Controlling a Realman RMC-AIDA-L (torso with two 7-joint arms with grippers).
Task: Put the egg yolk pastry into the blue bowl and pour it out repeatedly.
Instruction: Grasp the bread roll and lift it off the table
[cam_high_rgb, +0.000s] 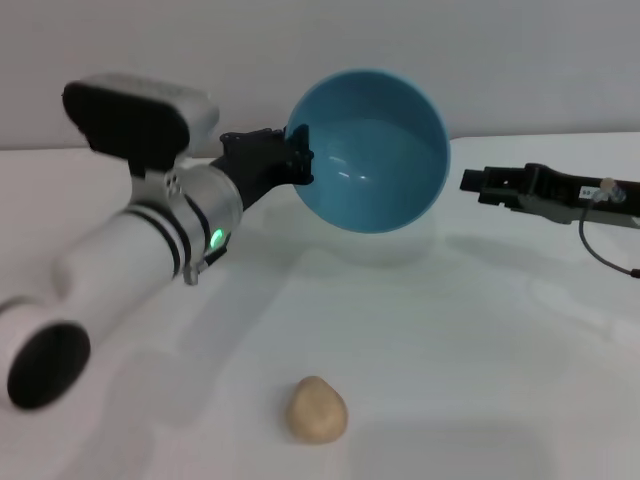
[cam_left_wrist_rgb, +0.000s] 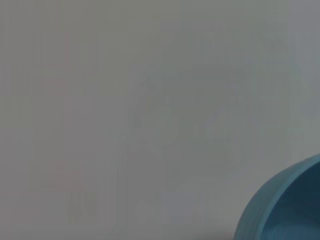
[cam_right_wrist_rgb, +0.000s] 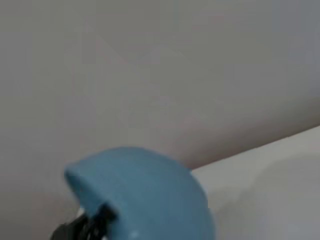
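So the left gripper (cam_high_rgb: 298, 152) is clamped onto the rim of the blue bowl (cam_high_rgb: 370, 150), black fingers pinching the edge on the bowl's left side. It's got the bowl lifted clear off the white table (cam_high_rgb: 480, 340) and tipped right over on its side, so the head view looks straight into the glossy inside, and nothing is in there. You can see the bowl's shadow on the table just underneath it.

The egg yolk pastry (cam_high_rgb: 318, 408) is sitting on the table well in front of the bowl, close to the robot, not touching anything.

Right gripper (cam_high_rgb: 468, 182) is off to the right of the bowl, hanging above the table, near it but apart from it. Can't tell if its fingers are spread or pressed together.

Right wrist view catches the bowl's rounded outside (cam_right_wrist_rgb: 145, 195) with the left gripper's fingers (cam_right_wrist_rgb: 92, 225) on the rim. Left wrist view only gets a sliver of the bowl (cam_left_wrist_rgb: 285, 205) against the pale wall (cam_left_wrist_rgb: 125, 100).
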